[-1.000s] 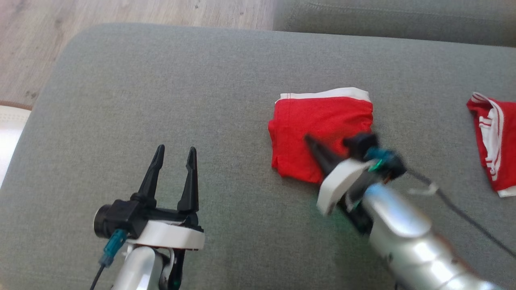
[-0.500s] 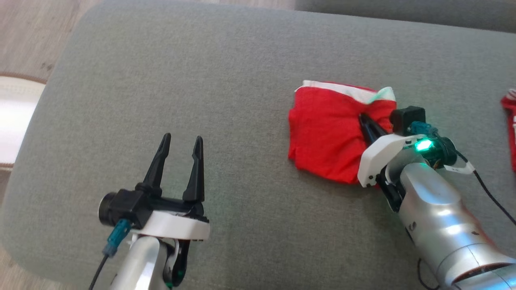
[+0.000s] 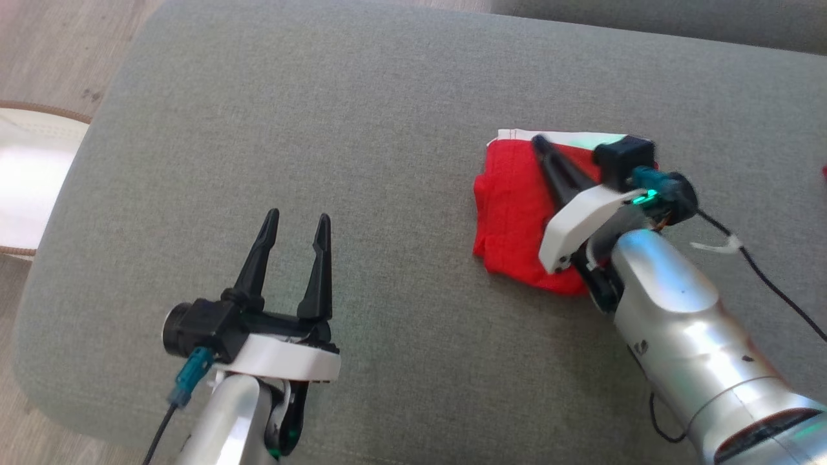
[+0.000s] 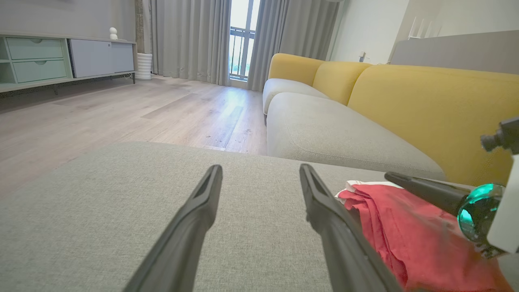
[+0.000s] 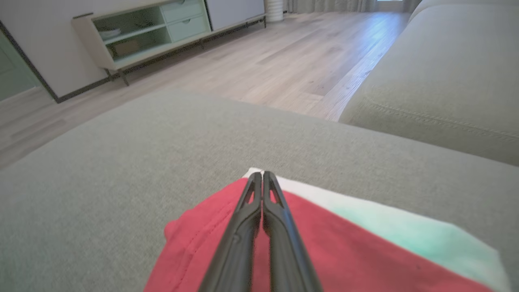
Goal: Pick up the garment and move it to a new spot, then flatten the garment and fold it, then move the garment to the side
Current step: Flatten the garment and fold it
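Right pincer (image 3: 538, 141) together, tips at white edge of garment (image 3: 510, 206); left pincer (image 3: 297, 223) apart, open cushion (image 3: 323, 116) around it.

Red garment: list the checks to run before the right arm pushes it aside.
1. Fold finished: ok. The red garment lies as a compact folded packet on the grey cushion.
2. Right gripper shut: ok. Its fingers lie together across the garment, with the tips at the white waistband.
3. Cloth pinched between the jaws: not ok. The right wrist view shows none there.
4. Fingers pressing the cloth down: cannot tell.
5. Left gripper out of the way: ok. It is open over the cushion, apart from the garment.
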You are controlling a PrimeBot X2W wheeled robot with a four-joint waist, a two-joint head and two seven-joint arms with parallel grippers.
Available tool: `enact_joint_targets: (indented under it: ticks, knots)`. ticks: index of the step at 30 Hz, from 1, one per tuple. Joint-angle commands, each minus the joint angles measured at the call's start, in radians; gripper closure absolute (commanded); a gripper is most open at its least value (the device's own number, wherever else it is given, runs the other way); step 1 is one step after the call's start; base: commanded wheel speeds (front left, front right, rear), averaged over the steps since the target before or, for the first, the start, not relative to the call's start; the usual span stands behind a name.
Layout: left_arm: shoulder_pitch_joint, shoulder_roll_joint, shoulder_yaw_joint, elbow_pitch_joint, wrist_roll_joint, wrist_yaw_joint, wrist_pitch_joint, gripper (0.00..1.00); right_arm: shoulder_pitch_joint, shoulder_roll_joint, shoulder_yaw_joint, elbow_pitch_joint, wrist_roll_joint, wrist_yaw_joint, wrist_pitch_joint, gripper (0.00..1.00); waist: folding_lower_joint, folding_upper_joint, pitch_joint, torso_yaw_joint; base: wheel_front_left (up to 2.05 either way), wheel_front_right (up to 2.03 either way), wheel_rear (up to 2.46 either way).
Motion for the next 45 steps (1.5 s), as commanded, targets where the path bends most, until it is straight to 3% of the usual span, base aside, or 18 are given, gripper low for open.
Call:
enact_joint_targets:
  ticks: [1, 7, 11, 21, 27, 32, 39, 40, 41, 42, 45]
  knots:
    - [-0.041, 0.008, 0.028, -0.037, -0.006, 0.009, -0.005, 0.00, 0.004, 0.019, 0.046, -0.028, 0.015, 0.000, 0.021, 1.00, 0.0000, 0.0000, 0.005, 0.003, 0.00, 0.00, 0.00]
    - [-0.048, 0.008, 0.034, -0.037, 0.000, 0.012, -0.005, 0.00, 0.009, 0.019, 0.118, -0.009, 0.037, 0.000, 0.109, 1.00, 0.0000, 0.0000, 0.015, -0.012, 0.00, 0.00, 0.00]
    - [-0.054, 0.008, 0.051, -0.039, 0.011, 0.009, -0.005, 0.00, -0.012, 0.019, 0.111, -0.034, 0.064, 0.000, 0.068, 1.00, 0.0000, 0.0000, 0.012, -0.037, 0.00, 0.00, 0.00]
    - [-0.033, 0.008, 0.092, -0.059, 0.037, -0.004, -0.005, 0.00, -0.007, 0.019, -0.038, -0.092, -0.015, 0.000, -0.025, 1.00, 0.0000, 0.0000, -0.055, -0.155, 0.00, 0.00, 0.00]
    - [-0.017, 0.008, 0.095, -0.079, 0.099, -0.006, -0.005, 0.00, 0.153, 0.016, -0.221, -0.341, -0.154, 0.000, -0.028, 1.00, 0.0000, 0.0000, -0.088, -0.212, 0.00, 0.00, 0.00]
    - [0.007, 0.008, 0.113, -0.092, 0.071, -0.003, -0.005, 0.00, 0.347, 0.017, -0.336, -0.530, -0.230, 0.000, -0.028, 1.00, 0.0000, 0.0000, -0.110, -0.246, 0.00, 0.00, 0.00]
    - [0.044, 0.008, 0.118, -0.108, 0.067, 0.005, -0.005, 0.00, 0.555, 0.019, -0.390, -0.723, -0.171, 0.000, -0.027, 1.00, 0.0000, 0.0000, -0.124, -0.272, 0.00, 0.00, 0.00]
    - [0.048, 0.008, 0.122, -0.111, 0.065, 0.008, -0.005, 0.00, 0.570, 0.019, -0.388, -0.738, -0.168, 0.000, -0.026, 0.86, 0.0000, 0.0000, -0.124, -0.274, 0.00, 0.00, 0.00]
    - [0.052, 0.008, 0.125, -0.114, 0.064, 0.009, -0.005, 0.00, 0.582, 0.019, -0.385, -0.750, -0.167, 0.000, -0.026, 0.11, 0.0000, 0.0000, -0.123, -0.277, 0.00, 0.00, 0.00]
    - [0.055, 0.008, 0.127, -0.117, 0.064, 0.010, -0.005, 0.00, 0.591, 0.019, -0.382, -0.758, -0.159, 0.000, -0.023, 0.00, 0.0000, 0.0000, -0.122, -0.278, 0.00, 0.00, 0.00]
    - [0.055, 0.008, 0.127, -0.120, 0.061, 0.009, -0.005, 0.00, 0.605, 0.019, -0.379, -0.777, -0.150, 0.000, -0.018, 0.00, 0.0000, 0.0000, -0.115, -0.275, 0.00, 0.00, 0.00]
